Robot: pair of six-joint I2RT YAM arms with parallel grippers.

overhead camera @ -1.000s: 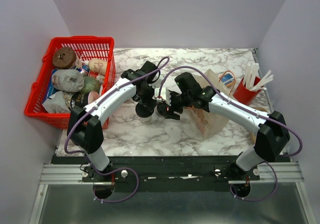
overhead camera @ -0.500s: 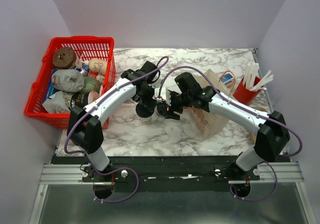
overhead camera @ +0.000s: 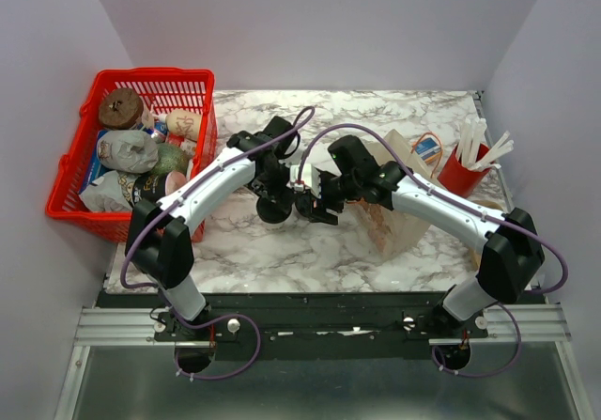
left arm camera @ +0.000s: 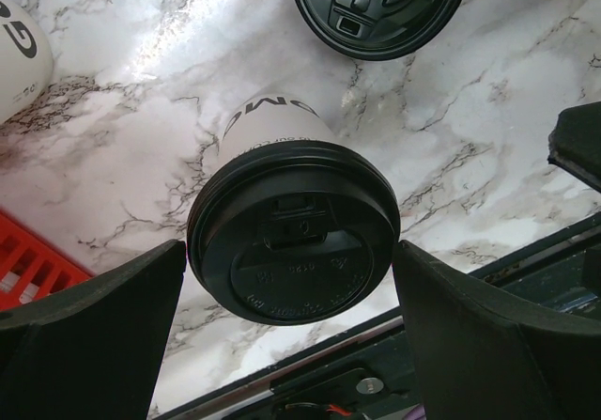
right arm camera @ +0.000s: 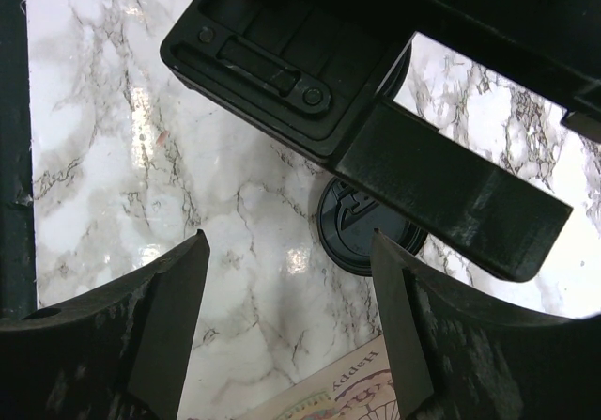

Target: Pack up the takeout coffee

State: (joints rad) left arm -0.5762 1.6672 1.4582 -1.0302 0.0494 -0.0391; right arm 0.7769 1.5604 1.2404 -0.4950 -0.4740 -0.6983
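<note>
Plainly the pick-up is the step in hand: the left hand point(left arm camera: 289, 256) holds the takeout coffee point(left arm camera: 296, 241), its fingers point(left arm camera: 94, 326) spread wide on either side of the black lid and gripping it. The cup is held above the marble table point(left arm camera: 141, 82), near a loose lid point(left arm camera: 380, 7). The right hand point(right arm camera: 286, 251) hovers close by, spread and holding nothing. Next, I reckon, the left must keep gentle hold of the cup, lift it level and carry it to the paper bag point(overhead camera: 387, 232) on the right.

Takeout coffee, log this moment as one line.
left gripper: holding takeout coffee | right gripper: open, empty | packed: no
</note>
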